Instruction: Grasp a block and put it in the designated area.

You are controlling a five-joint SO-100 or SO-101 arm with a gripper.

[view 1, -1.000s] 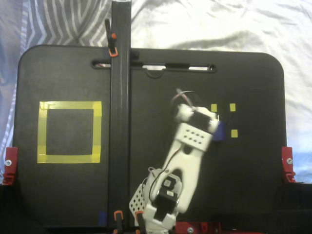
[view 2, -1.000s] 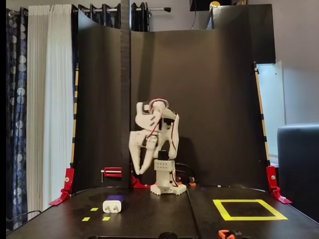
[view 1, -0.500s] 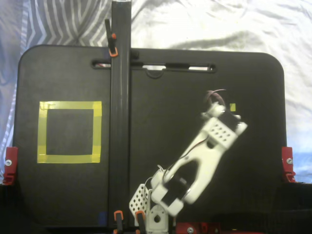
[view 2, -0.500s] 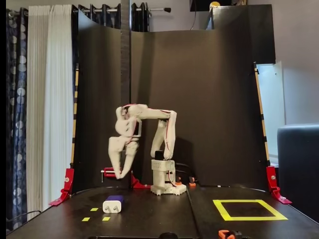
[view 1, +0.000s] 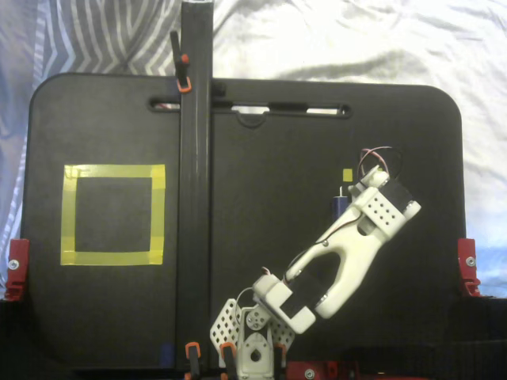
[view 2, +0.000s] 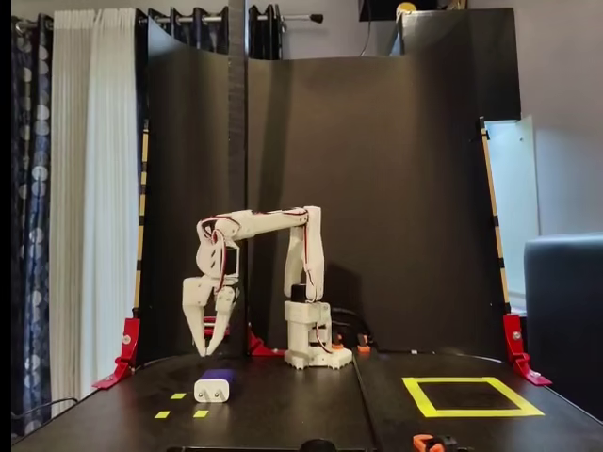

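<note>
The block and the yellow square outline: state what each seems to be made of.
The block: probably moulded plastic, dark blue top, pale smooth face in the front fixed view. The yellow square outline: looks like flat adhesive tape, matte, with strips overlapping at the corners.

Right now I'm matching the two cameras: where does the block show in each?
Top-down fixed view: the block is right of centre, just left of the arm's wrist.
Front fixed view: the block is lower left, below the hand.
Shared landmark: the designated area.
</note>
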